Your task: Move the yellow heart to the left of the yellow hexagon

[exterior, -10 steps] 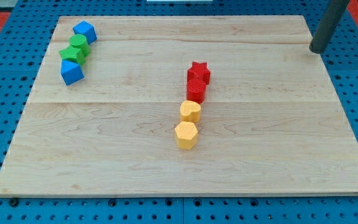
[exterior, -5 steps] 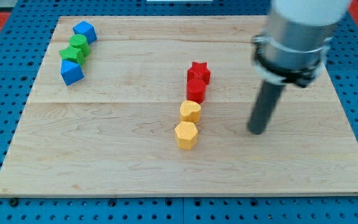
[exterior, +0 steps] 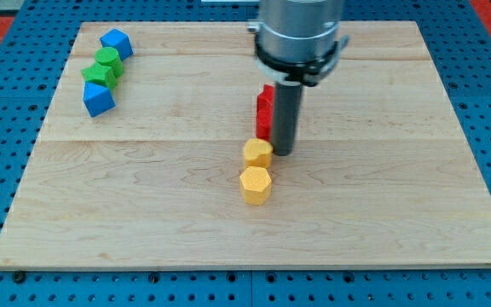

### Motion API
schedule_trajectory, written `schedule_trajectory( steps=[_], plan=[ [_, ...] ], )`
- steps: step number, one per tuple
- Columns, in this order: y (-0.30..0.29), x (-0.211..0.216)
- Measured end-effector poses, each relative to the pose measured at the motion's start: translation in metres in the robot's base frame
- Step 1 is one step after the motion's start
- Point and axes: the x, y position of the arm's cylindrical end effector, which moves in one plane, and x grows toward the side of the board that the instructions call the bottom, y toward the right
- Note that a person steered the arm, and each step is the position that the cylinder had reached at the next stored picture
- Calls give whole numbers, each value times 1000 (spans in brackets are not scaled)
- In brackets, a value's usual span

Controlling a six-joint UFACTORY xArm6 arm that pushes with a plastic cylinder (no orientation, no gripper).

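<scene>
The yellow heart (exterior: 257, 153) lies near the board's middle, just above the yellow hexagon (exterior: 255, 184), touching or nearly touching it. My tip (exterior: 283, 152) is down on the board right against the heart's right side. The rod stands in front of the red star (exterior: 265, 95) and the red block (exterior: 264, 122) under it, hiding the right part of both. These lie just above the heart.
At the view's top left sits a cluster: a blue block (exterior: 115, 41), a green block (exterior: 106, 58), a green star (exterior: 99, 75) and a blue block (exterior: 98, 99). The wooden board (exterior: 143, 213) rests on a blue pegboard.
My tip has moved from the view's top right down and left, reaching the heart's right side. The heart has shifted slightly left.
</scene>
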Motion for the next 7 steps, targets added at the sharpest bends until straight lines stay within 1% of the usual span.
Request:
schedule_trajectory(
  steps=[1, 2, 3, 5, 6, 7],
  plan=[
    [-76, 1],
    [-115, 1],
    [-126, 0],
    [-74, 7],
    [-117, 0],
    [-218, -8]
  ],
)
